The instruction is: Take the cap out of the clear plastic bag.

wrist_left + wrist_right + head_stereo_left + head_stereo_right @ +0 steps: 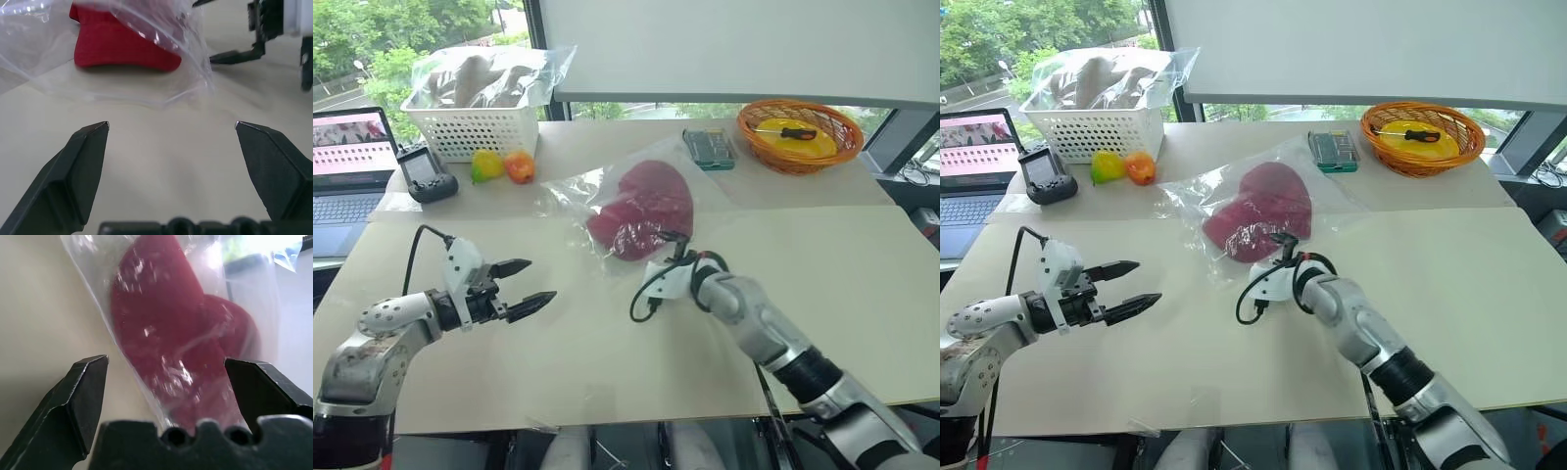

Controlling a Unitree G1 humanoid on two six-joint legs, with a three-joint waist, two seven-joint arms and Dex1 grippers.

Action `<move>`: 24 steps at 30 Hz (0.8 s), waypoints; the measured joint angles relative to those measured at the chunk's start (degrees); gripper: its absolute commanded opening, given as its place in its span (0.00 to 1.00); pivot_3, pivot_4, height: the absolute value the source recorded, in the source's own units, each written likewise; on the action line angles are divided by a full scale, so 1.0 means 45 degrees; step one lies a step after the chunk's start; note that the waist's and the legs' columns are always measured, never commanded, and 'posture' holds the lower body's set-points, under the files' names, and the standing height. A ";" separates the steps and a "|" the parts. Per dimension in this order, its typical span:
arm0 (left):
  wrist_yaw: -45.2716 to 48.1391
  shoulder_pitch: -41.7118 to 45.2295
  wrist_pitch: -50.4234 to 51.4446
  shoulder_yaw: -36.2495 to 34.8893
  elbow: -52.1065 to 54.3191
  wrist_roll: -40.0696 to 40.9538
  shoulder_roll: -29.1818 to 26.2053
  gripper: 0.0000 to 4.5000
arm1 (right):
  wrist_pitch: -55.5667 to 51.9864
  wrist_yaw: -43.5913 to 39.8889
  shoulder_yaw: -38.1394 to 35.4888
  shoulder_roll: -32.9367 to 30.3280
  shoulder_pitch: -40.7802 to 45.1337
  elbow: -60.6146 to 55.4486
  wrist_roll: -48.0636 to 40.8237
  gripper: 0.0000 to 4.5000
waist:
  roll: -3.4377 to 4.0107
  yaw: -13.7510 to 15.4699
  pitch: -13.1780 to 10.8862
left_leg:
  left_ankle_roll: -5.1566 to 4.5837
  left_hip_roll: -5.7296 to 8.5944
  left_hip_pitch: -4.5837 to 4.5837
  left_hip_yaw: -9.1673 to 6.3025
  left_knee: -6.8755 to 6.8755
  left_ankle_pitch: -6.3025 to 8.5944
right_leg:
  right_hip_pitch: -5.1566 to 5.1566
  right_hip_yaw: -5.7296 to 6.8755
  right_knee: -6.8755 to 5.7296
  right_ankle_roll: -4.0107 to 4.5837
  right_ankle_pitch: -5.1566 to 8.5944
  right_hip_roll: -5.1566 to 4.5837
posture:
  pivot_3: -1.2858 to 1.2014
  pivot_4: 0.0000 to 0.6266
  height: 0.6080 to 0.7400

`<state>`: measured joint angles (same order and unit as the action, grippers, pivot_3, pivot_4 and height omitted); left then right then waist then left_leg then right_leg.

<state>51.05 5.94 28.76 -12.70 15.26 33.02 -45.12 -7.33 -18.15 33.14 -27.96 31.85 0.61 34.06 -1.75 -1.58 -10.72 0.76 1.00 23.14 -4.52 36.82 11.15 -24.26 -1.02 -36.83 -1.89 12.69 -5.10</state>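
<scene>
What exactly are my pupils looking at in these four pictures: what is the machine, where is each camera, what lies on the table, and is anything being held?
It is a humanoid robot with two arms, each ending in a two-fingered black gripper. Two pictures come from cameras in its head, looking down over the table; the other two come from a camera on each wrist, looking along that gripper's fingers. On the table lies a dark red cap sealed inside a clear plastic bag. The right gripper is open, close to the bag's near end. The left gripper is open, off to the side. Nothing is held. Behind are a white basket, two fruits, an orange basket and a laptop.
</scene>
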 measured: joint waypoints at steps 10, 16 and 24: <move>-0.0296 0.0025 0.0069 -0.0115 0.0349 0.0120 0.0015 0.99 | 0.1138 0.1930 0.0006 0.2469 0.1765 0.3043 0.1051 1.00 | 0.0000 -0.0232 0.0000 | 0.0005 0.0000 -0.0024 -0.0002 -0.0007 -0.0003 | 0.0006 -0.0006 -0.0015 0.0011 -0.0006 0.0004 | 0.52 0.24 0.97; -0.0475 0.0026 0.0133 -0.0116 0.0371 0.0134 0.0015 1.00 | 0.1751 0.2201 0.0017 0.2567 0.1843 0.4330 0.1296 0.79 | 0.0000 -0.0188 0.0000 | 0.0005 0.0007 -0.0021 -0.0005 -0.0016 -0.0003 | 0.0006 -0.0006 -0.0009 0.0011 -0.0007 -0.0004 | 0.52 0.24 0.97; -0.0602 0.0028 0.0292 -0.0116 0.0393 0.0135 0.0015 1.00 | 0.2087 0.2402 -0.0054 0.2595 0.1779 0.4815 0.1377 0.17 | 0.0000 -0.0267 0.0000 | 0.0004 0.0000 -0.0036 -0.0004 -0.0018 -0.0003 | 0.0005 -0.0017 -0.0024 0.0013 -0.0006 0.0007 | 0.52 0.24 0.97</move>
<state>48.34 6.07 30.07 -13.22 17.03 33.62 -45.05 2.07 -7.34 32.90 -16.28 39.85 22.28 40.25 -1.75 -2.78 -10.72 0.78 1.00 22.97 -4.54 36.74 11.14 -24.23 -1.09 -36.94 -1.83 12.67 -5.06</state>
